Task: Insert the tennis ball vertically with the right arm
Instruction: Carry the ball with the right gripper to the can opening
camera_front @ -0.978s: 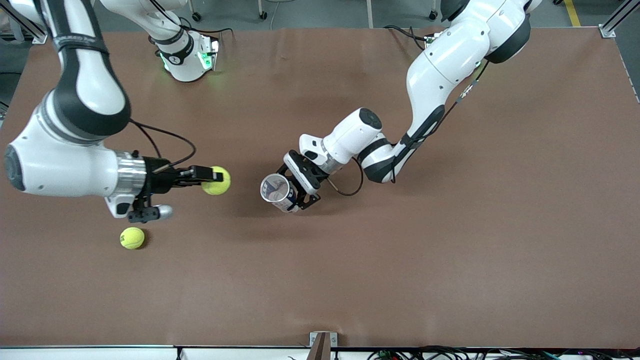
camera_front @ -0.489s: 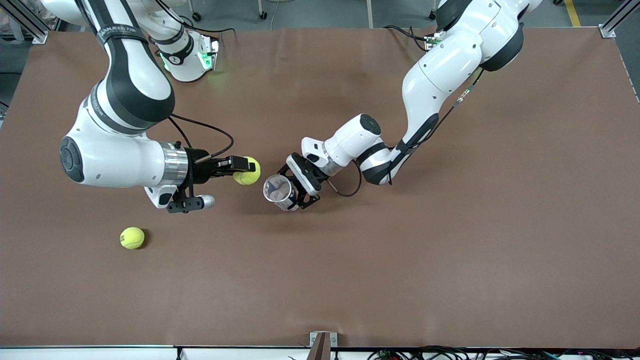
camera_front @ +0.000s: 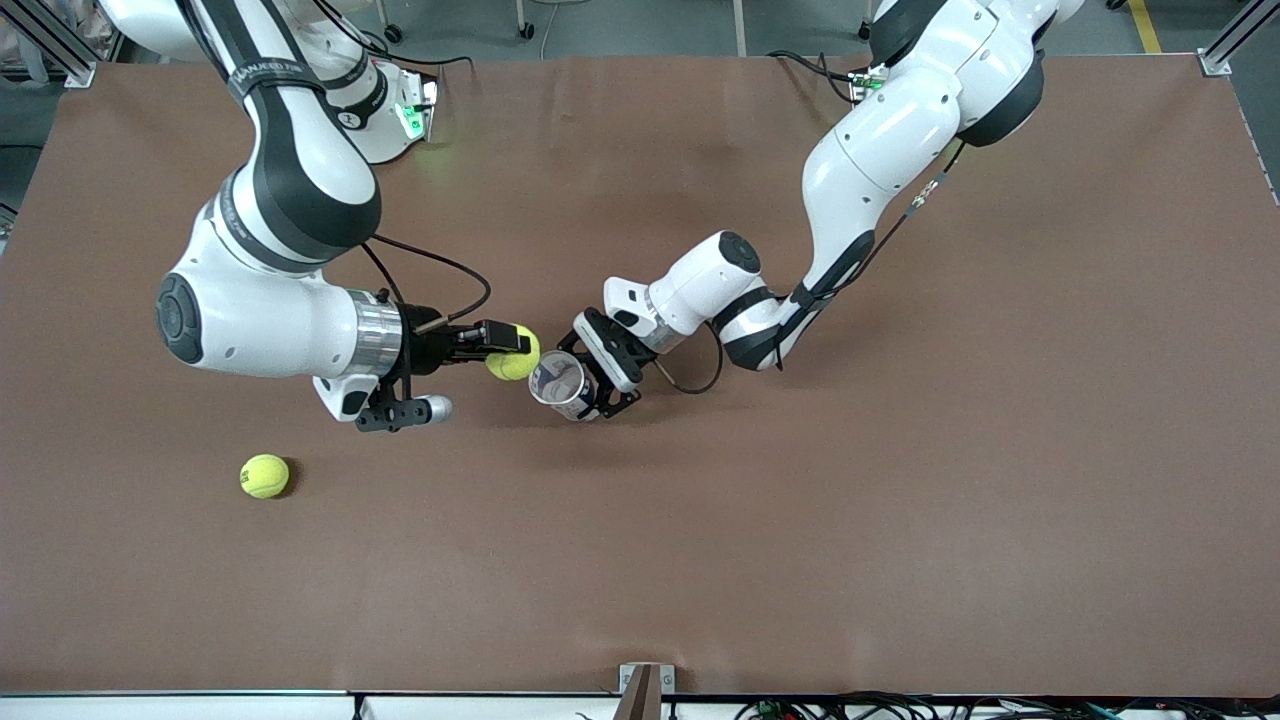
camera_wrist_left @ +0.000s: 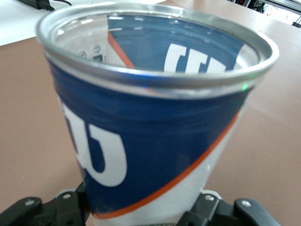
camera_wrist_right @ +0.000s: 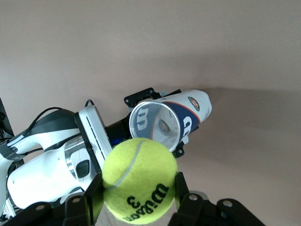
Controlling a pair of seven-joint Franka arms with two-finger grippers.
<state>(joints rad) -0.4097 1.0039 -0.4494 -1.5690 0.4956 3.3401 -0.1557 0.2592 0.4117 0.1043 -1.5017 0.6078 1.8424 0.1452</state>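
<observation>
Ball (camera_front: 515,354) clamped in my right end effector (camera_front: 507,346), just beside can (camera_front: 561,385) rim. Left end effector (camera_front: 600,378) grips can, tilted. 2nd ball (camera_front: 264,476) on surface (camera_front: 900,500).

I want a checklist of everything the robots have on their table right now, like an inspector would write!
Surface: brown table, bare over most of its area.
Job's things: tennis ball held in the air beside the can's open mouth; ball can held open end up, tilted.
Clutter: second tennis ball lying loose, toward the right arm's end.
Grippers: right tool shut on the tennis ball; left tool shut on the ball can.
Cables: black cable looping at the right wrist; another at the left wrist.
Surroundings: grey floor and metal frame posts along the table's edges.
</observation>
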